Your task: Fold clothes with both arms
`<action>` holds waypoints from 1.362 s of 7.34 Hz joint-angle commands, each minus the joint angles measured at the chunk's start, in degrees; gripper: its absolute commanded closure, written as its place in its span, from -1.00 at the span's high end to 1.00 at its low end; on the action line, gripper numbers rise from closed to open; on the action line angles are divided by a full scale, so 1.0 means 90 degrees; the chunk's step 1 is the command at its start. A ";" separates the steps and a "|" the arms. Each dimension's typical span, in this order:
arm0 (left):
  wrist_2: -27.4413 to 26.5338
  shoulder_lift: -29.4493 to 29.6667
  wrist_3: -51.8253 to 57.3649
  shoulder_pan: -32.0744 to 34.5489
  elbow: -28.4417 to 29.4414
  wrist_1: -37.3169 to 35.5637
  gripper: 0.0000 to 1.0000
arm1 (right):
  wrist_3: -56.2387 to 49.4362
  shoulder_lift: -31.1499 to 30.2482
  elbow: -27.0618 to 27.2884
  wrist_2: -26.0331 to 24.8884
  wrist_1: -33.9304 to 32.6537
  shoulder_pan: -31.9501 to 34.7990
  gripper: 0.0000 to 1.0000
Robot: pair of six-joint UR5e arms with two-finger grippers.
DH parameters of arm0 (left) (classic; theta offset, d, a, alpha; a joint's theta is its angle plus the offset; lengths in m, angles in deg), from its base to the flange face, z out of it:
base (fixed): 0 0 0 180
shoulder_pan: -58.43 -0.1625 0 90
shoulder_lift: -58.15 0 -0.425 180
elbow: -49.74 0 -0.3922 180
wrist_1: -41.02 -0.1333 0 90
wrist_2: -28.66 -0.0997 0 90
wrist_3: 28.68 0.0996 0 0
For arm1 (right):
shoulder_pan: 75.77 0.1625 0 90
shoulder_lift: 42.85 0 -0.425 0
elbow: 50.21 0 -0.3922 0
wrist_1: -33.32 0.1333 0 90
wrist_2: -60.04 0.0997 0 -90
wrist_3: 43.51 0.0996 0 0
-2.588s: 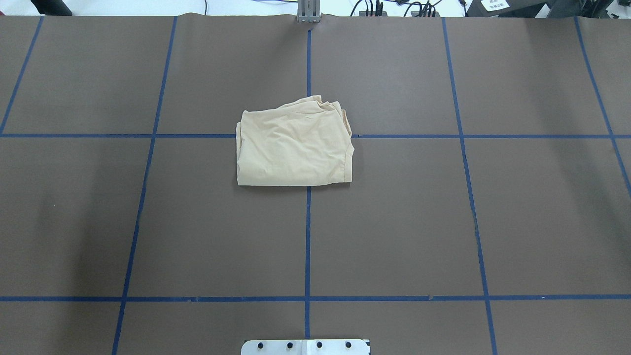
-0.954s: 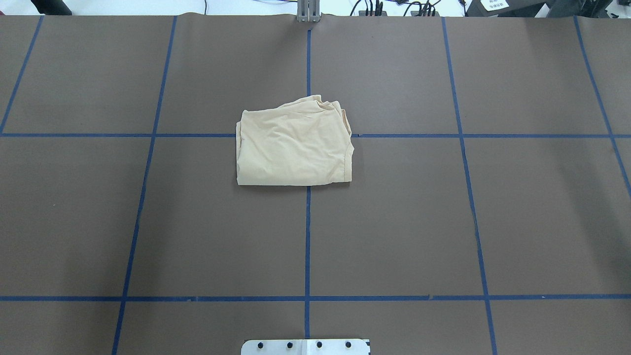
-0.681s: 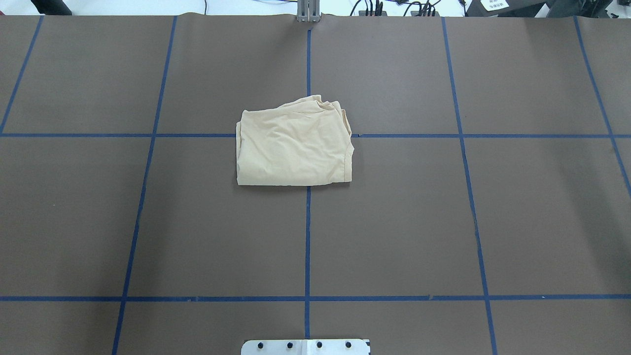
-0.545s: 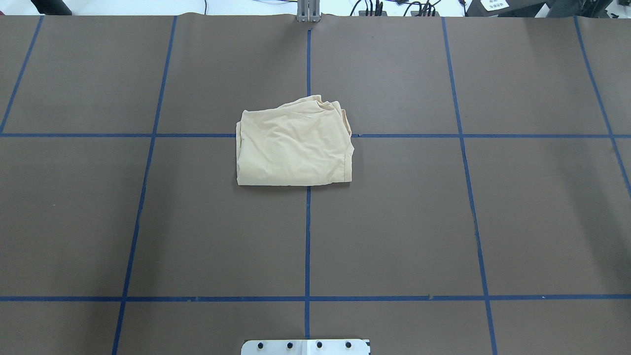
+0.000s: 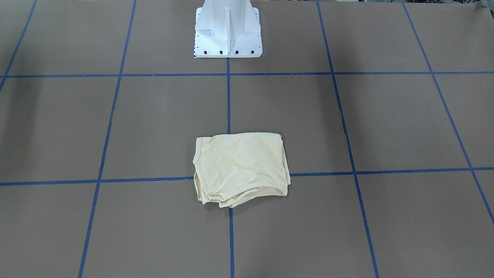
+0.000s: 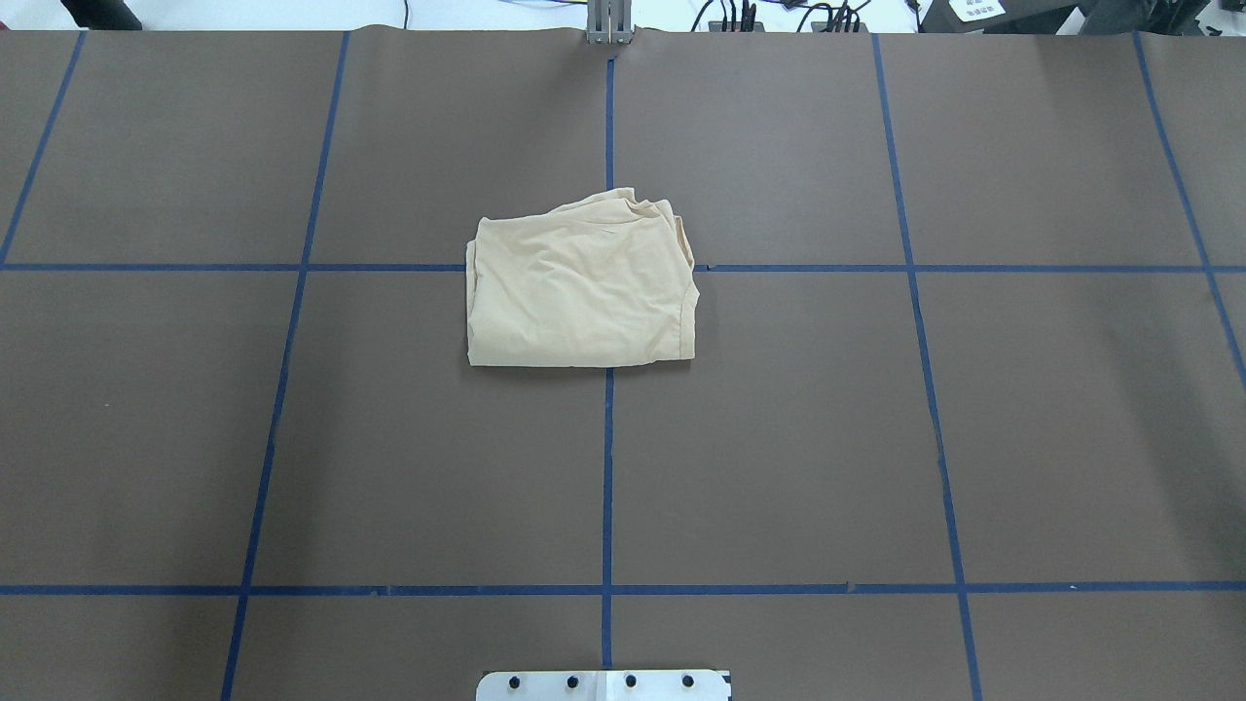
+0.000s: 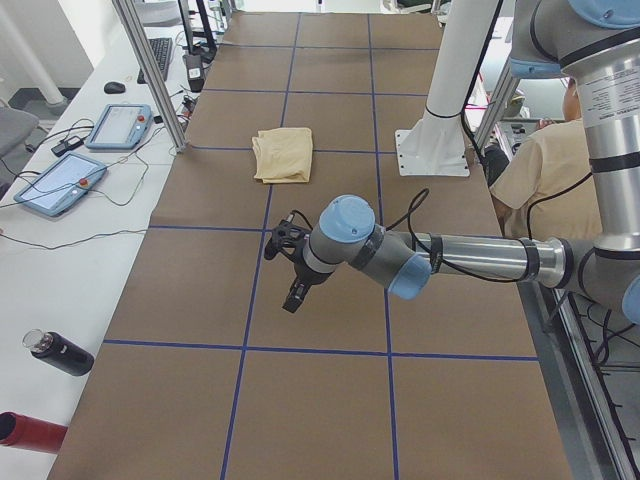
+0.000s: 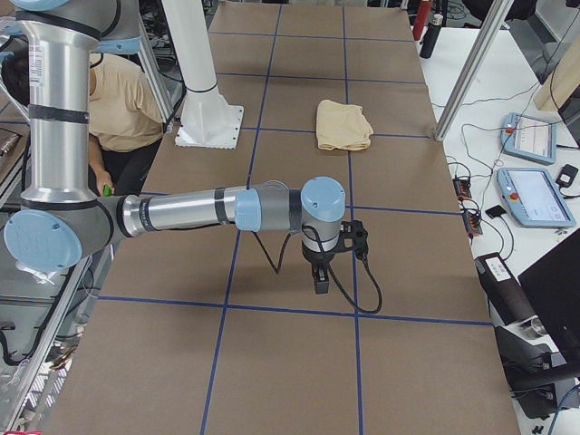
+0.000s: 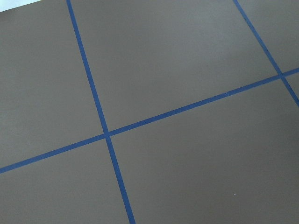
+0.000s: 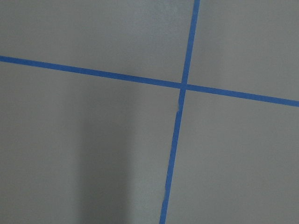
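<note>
The clothes are one pale cream shirt, folded into a compact rectangle at the middle of the brown table, also seen in the front view and both side views. No print shows. Neither gripper touches them. My left gripper hangs over bare table well short of the shirt, seen only from the left side. My right gripper points down over bare table at the other end, seen only from the right side. Both are wide open. Both wrist views show only table and blue tape.
Blue tape lines divide the table into squares. The white pedestal base stands at the robot's edge. A seated person is behind the robot. Control pendants and a dark bottle lie on the white side bench.
</note>
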 commanded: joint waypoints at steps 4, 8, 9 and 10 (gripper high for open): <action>-0.0068 0.0008 0.0001 0.0003 -0.0037 0.0010 1.00 | 0.0000 0.0003 0.0095 -0.0098 -0.0002 0.0000 1.00; -0.0068 -0.0021 0.0010 0.0003 -0.0086 0.0010 1.00 | 0.0000 0.0032 0.0114 -0.0107 0.0018 0.0000 1.00; -0.0068 -0.0021 0.0010 0.0013 -0.0086 0.0010 1.00 | 0.0000 -0.0006 0.0192 -0.0098 0.0008 0.0000 1.00; -0.0068 -0.0011 0.0010 0.0003 -0.0086 0.0010 1.00 | 0.0000 -0.0045 0.0202 -0.0098 0.0008 0.0000 1.00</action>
